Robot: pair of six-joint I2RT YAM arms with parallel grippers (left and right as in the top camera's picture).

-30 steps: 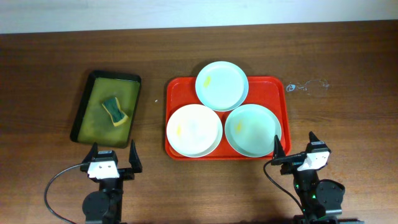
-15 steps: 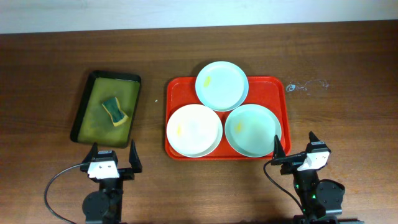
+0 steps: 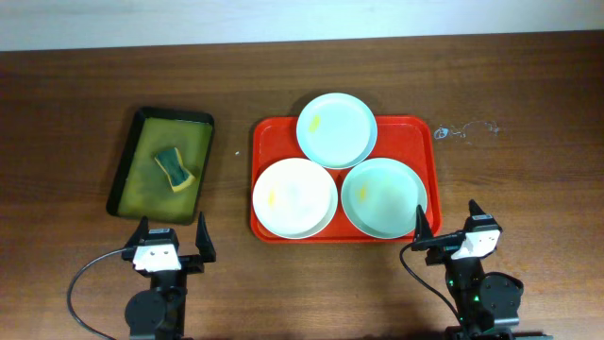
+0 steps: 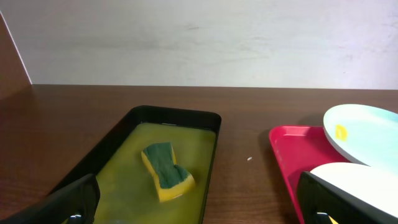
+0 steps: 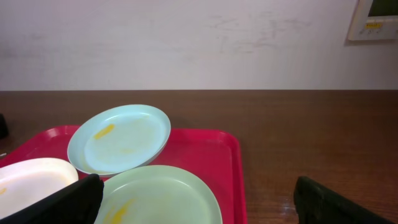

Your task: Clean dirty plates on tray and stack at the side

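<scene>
The red tray (image 3: 427, 144) lies mid-table with three plates on it. A pale blue plate (image 3: 336, 127) rests over its far rim, a white plate (image 3: 293, 196) at front left, a mint plate (image 3: 382, 195) at front right; all carry yellow smears. My left gripper (image 3: 173, 234) is open and empty at the table's front, in front of the olive tray. My right gripper (image 3: 444, 220) is open and empty just right of the red tray's front corner. In the right wrist view the mint plate (image 5: 163, 196) and blue plate (image 5: 121, 138) lie ahead on the red tray (image 5: 205, 155).
A dark olive-green tray (image 3: 132, 184) holding a green-and-yellow sponge (image 3: 174, 167) sits left of the red tray; both show in the left wrist view, tray (image 4: 199, 127) and sponge (image 4: 165, 170). A wet smear (image 3: 467, 130) marks the wood right of the red tray.
</scene>
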